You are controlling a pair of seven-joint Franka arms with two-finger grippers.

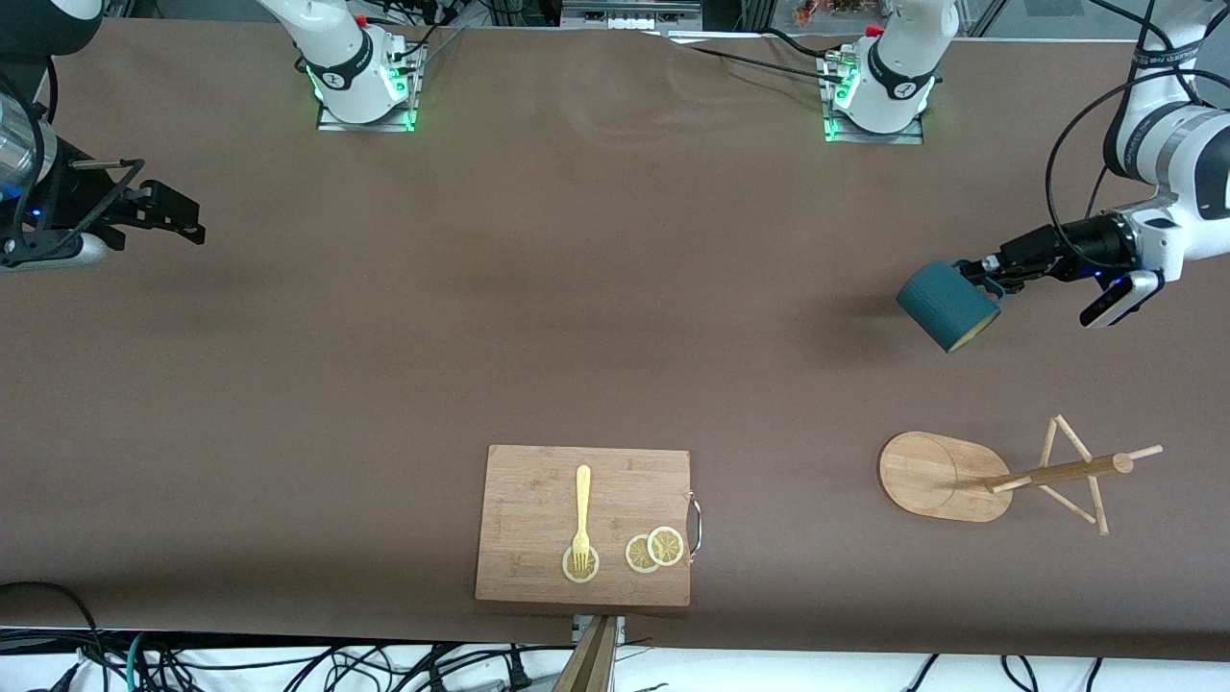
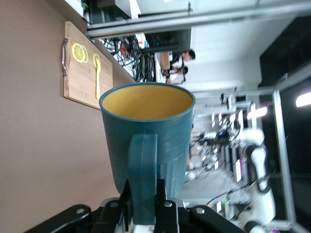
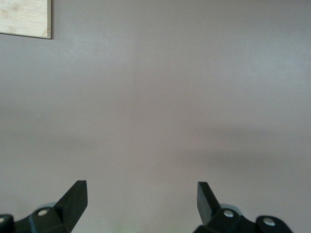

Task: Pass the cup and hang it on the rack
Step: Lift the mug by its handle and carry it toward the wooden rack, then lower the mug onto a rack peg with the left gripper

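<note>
The left gripper [image 1: 990, 274] pinches the cup [image 1: 947, 306] by its handle [image 2: 143, 174], fingers pressed against both sides of it, and holds the cup in the air, tipped on its side, over the table [image 1: 577, 288] at the left arm's end. The cup's yellowish inside [image 2: 147, 101] shows in the left wrist view.

The rack [image 1: 1009, 474] stands on the table beneath and nearer to the front camera than the spot under the cup — well apart from it, its oval base [image 1: 927, 476] flat on the cloth and its pegs bare.

From the rack, toward the right arm's end, lies a cutting board [image 1: 584, 524] with a yellow fork [image 1: 581, 514] and lemon slices [image 1: 654, 550] on it.

The right gripper [image 3: 141, 204] hangs over bare table at the right arm's end, much farther from the rack than the board is — its fingers [image 3: 75, 196] spread wide, holding nothing, the arm waiting.
</note>
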